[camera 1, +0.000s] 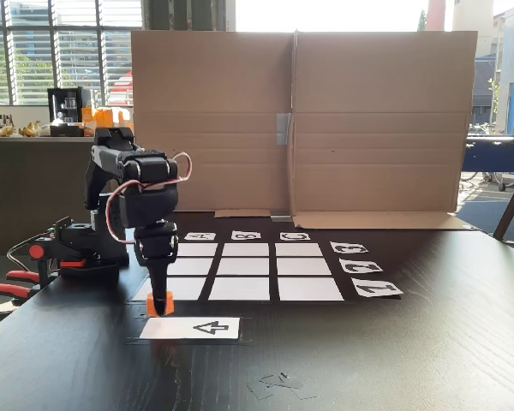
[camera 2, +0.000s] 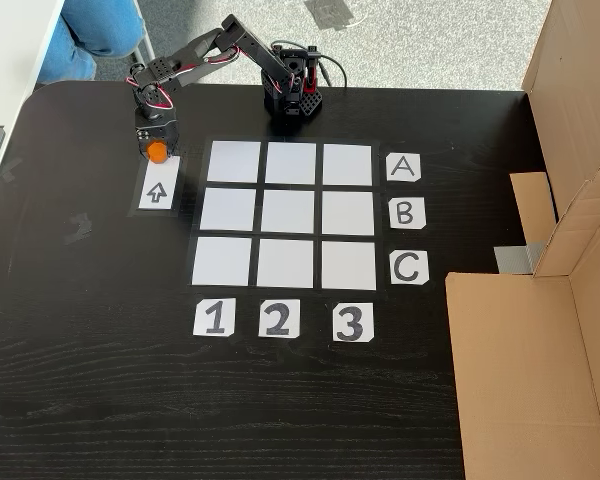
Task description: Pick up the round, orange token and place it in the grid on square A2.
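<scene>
The token [camera 1: 160, 303], a small bright orange puck, sits at the near edge of things in a fixed view, low over the black table [camera 1: 394, 351] and just behind the white card [camera 1: 190, 328] that bears a black arrow. The gripper [camera 1: 159, 301] points straight down onto it, and its dark fingers flank the orange body on both sides, so the jaws stand narrow and closed around the token. Whether the puck rests on the table or hangs just above it cannot be told. In the other fixed view the token [camera 2: 157, 152] shows from above under the gripper [camera 2: 156, 150], at the end of the arrow card [camera 2: 157, 189] nearest the arm, outside the grid [camera 2: 285, 212] and to its left.

Beyond the card lies the grid [camera 1: 248, 267], 3 rows of 3 white cells on black backing, with letter labels along its far edge and number labels down its right side in this low view. Seen from above, square A2 [camera 2: 289, 163] is the middle cell of the row level with label A, and it is bare. The token is well apart from it, with cell A1 between.

To the left of the grid in the low view the arm's base [camera 1: 103, 248] is clamped at the table edge. Farthest back stands a folded cardboard wall [camera 1: 325, 120].
</scene>
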Tool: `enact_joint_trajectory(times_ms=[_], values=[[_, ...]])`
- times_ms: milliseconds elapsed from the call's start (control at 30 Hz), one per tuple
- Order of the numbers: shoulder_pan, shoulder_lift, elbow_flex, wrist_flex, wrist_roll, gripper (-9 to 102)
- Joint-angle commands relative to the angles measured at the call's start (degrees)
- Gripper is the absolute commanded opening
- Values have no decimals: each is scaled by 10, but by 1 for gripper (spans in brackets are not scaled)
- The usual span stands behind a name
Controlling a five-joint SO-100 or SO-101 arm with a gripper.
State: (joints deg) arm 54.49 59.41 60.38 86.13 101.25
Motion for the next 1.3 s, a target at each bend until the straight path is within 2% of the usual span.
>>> enact_joint_trajectory(times_ms=[0,800,1267], values=[[7,98,7,-5,-47,-1],[-106,415,185,9,-490,-1],[-250,628,354,33,-645,-1]])
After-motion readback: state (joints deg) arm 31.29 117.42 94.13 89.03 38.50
